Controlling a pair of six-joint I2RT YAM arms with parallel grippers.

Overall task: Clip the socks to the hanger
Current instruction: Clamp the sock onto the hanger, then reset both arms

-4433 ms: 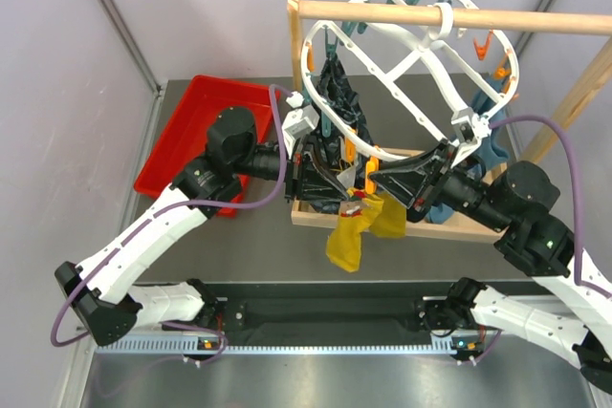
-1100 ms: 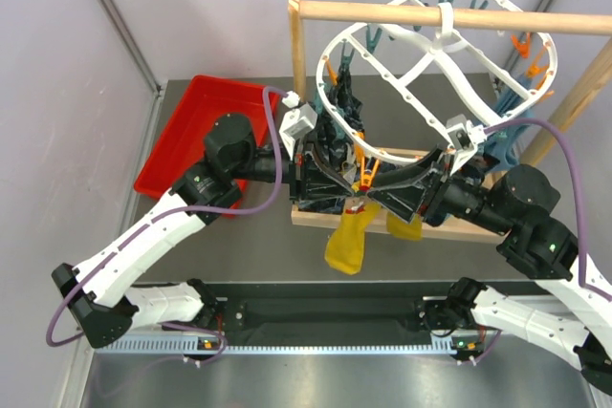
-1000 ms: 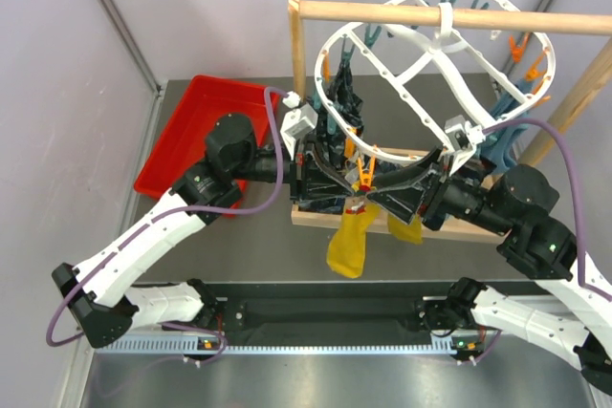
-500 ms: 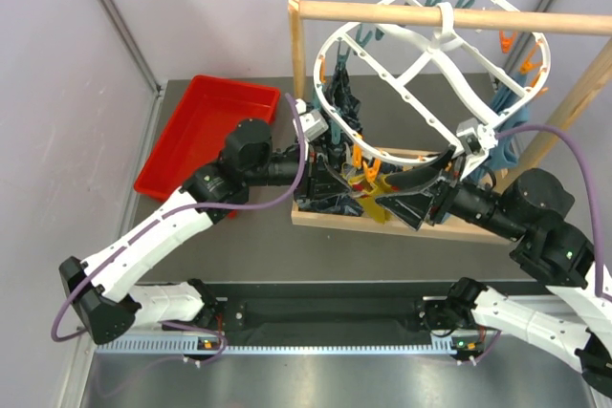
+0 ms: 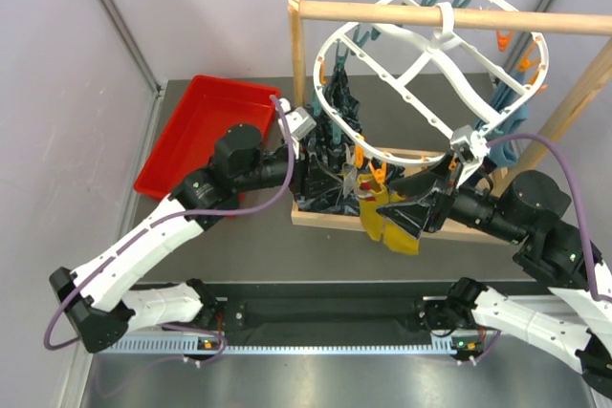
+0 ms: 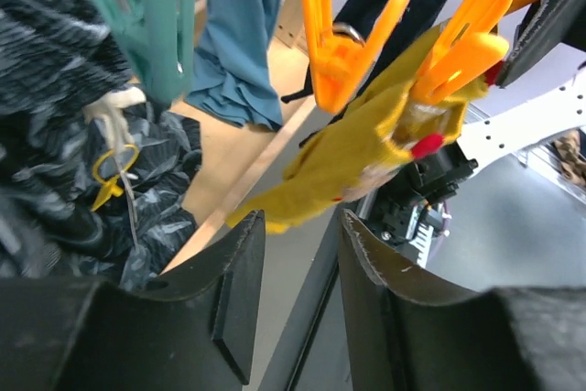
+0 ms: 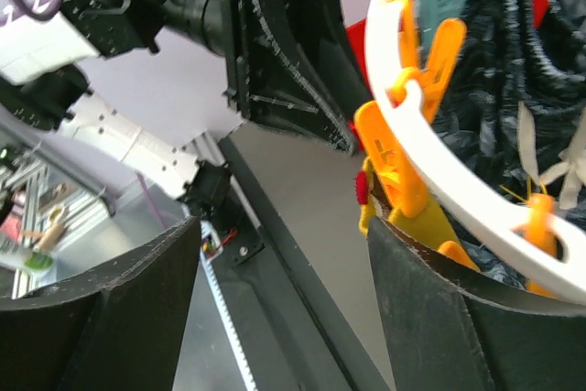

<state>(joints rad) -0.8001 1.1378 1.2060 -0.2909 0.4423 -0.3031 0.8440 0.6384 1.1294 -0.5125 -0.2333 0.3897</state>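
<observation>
Quick headcount from my end: one white hanger (image 5: 443,18), one wooden rack (image 5: 382,12), one red bin (image 5: 199,127), what looks like two yellow socks (image 5: 390,222), one dark patterned cloth (image 5: 330,155), one blue cloth (image 5: 507,126). Pegs (image 6: 343,43): too many to count reliably.

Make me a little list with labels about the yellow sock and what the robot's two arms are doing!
yellow sock: hangs clipped in an orange peg
hanger: white, hooked over the wooden rod
left end effector: open, empty, just below the sock
right end effector: open, empty, beside the hanger's rim
red tray: on the table by the left arm
</observation>
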